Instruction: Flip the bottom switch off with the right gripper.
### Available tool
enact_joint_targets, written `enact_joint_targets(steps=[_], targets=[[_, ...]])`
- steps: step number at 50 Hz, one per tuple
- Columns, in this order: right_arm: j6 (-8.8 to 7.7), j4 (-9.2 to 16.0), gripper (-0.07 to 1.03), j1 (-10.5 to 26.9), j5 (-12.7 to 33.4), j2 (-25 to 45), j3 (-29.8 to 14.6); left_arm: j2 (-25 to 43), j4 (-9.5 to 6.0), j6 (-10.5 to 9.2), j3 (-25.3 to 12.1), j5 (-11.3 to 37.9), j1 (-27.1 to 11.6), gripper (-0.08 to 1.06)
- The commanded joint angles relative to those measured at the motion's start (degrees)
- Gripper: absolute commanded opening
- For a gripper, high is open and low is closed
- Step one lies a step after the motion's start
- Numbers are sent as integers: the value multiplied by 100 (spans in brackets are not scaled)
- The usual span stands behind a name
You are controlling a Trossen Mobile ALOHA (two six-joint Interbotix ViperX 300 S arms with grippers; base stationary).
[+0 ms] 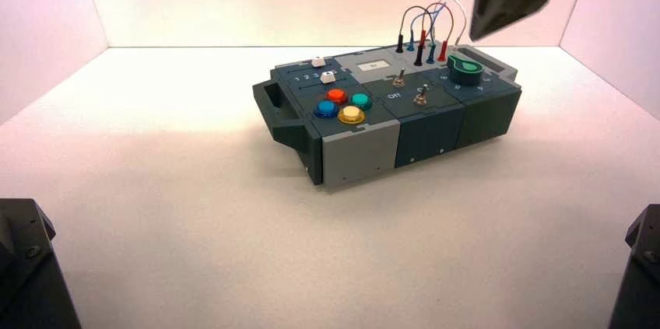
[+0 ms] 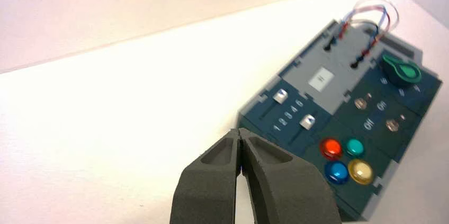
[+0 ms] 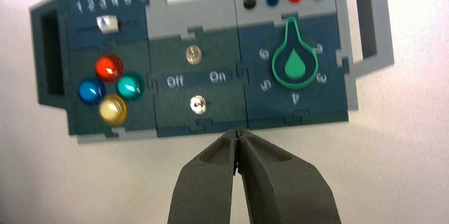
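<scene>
Right gripper hangs high above the box's far right end, fingers pressed together at the tips, holding nothing; likely closed to give one narrow point for nudging a lever; bottom switch, a small metal toggle on the blue panel between "Off" and "On", near the front edge, untouched; left gripper likewise closed, parked well clear.

On the white tabletop, the box carries four round buttons, two sliders, a green knob and coloured wires plugged along its far edge.
</scene>
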Motion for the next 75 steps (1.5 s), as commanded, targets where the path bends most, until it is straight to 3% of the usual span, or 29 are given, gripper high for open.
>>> enact_joint_targets(steps=[1, 12, 30, 58, 75], targets=[[18, 70, -2, 26, -114, 44, -272, 940, -9, -9, -598, 105, -158, -3], [18, 193, -2, 26, -211, 132, -185, 2294, -18, -26, -1107, 334, -316, -3], [9, 308, -2, 79, -308, 475, -123, 3472, -9, -9, -1626, 334, -773, -3], [0, 308, -2, 79, -316, 677, -316, 3946, 35, 70, -1512, 606, -800, -3], [0, 431, -2, 176, -246, 870, -439, 4368, 35, 79, -1854, 1011, -800, -3]])
